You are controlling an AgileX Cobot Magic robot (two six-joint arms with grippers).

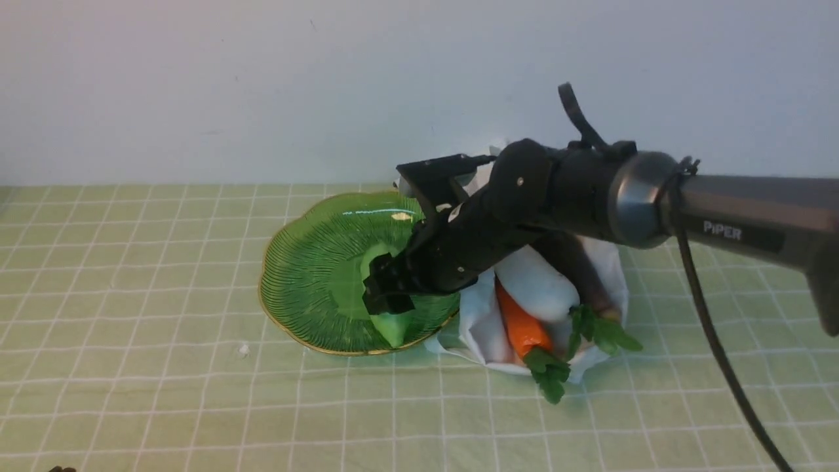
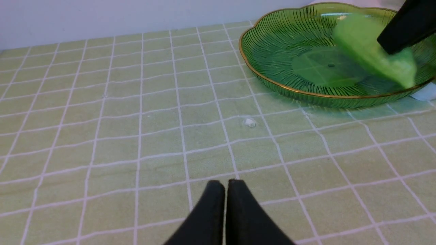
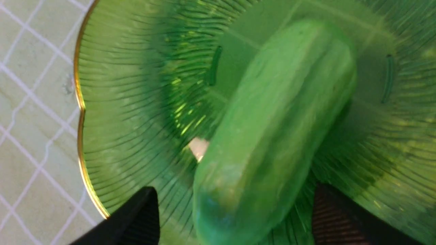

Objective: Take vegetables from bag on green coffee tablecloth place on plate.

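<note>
The light green gourd [image 1: 393, 328] [image 2: 368, 47] [image 3: 272, 129] lies slanted on the right side of the green glass plate [image 1: 295, 282] [image 2: 272, 44] [image 3: 112, 102], its image blurred. My right gripper [image 1: 387, 288] [image 3: 235, 217] hovers just over it, open, with a gap between each finger and the gourd. To the plate's right, the white bag [image 1: 478, 321] holds the orange carrot [image 1: 521, 324], the white radish [image 1: 534, 282] and a dark eggplant [image 1: 577, 262], partly hidden by my arm. My left gripper [image 2: 224, 185] is shut and empty, low over the tablecloth [image 1: 164, 393].
A small white crumb [image 1: 244, 350] [image 2: 250, 122] lies on the cloth just left of the plate. A pale wall runs along the table's far edge. The right arm's black cable [image 1: 714, 341] hangs down at the right.
</note>
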